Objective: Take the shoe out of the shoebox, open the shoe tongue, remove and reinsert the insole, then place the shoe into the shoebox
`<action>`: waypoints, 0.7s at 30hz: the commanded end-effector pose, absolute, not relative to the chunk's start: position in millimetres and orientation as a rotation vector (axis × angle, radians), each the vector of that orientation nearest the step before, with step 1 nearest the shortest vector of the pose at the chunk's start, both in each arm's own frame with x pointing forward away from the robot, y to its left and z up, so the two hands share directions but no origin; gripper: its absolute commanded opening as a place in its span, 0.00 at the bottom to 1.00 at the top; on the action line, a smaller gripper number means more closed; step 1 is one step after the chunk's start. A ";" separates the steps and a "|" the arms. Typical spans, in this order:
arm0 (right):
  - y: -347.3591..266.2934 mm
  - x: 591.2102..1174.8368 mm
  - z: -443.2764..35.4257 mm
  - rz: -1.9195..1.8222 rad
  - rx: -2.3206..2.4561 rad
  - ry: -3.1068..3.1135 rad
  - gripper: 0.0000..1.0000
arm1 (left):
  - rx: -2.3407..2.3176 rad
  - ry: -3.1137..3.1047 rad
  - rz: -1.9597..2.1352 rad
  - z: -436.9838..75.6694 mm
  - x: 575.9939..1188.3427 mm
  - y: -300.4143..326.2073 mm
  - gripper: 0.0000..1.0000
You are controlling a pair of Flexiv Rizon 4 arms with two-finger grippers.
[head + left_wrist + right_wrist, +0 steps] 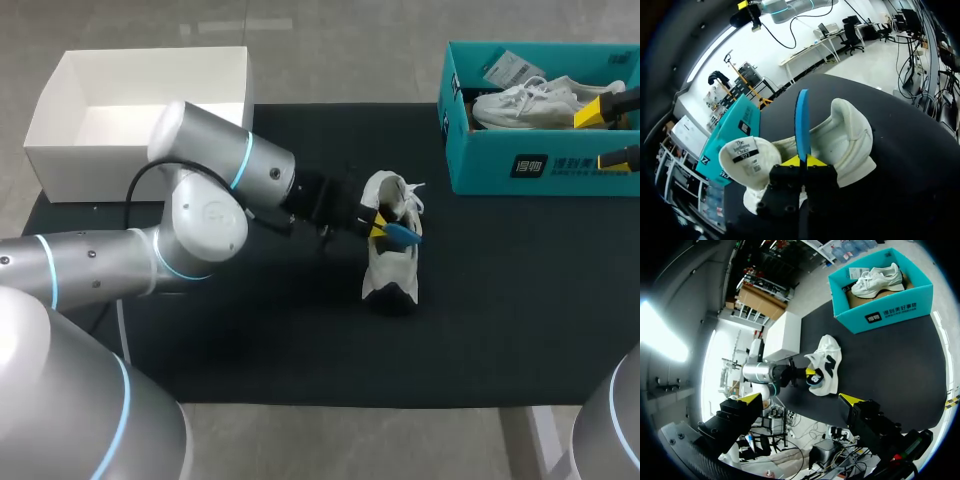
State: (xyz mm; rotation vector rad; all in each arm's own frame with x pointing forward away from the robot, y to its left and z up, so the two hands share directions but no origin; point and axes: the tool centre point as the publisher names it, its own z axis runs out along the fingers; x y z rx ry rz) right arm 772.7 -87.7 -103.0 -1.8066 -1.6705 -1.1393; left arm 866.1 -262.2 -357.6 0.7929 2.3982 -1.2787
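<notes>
1. Insole (802, 117): left gripper (802, 161) pinches it edge-on above the opening of the shoe (392, 262). I'd say that's so it clears the collar.
2. Shoe lies mid worktop (520, 300), outside the shoebox (520, 165).
3. Right gripper (801, 398) is spread by the shoebox, probably just keeping clear.

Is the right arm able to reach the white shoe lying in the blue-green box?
Probably yes. The teal cardboard shoebox has no lid, the white sneaker lies uncovered inside, and the right tool is open and empty, with nothing between them.
</notes>
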 end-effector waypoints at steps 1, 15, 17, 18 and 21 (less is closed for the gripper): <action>-87.5 772.5 -103.1 -1.137 -1.810 -1.671 1.00 | 0.778 2.409 -1.279 -358.5 863.8 -262.4 0.00; -87.5 772.5 -103.1 -1.137 -1.810 -1.671 1.00 | 0.896 2.333 -1.425 -326.5 830.0 -269.9 0.49; -87.5 772.5 -103.1 -1.137 -1.810 -1.671 1.00 | 0.921 2.341 -1.427 -327.7 827.9 -273.3 0.49; -87.5 772.5 -103.1 -1.137 -1.810 -1.671 1.00 | 0.926 2.345 -1.421 -329.3 827.6 -275.2 0.48; -87.5 772.5 -103.1 -1.137 -1.810 -1.671 1.00 | 0.938 2.354 -1.414 -333.0 827.8 -278.6 0.35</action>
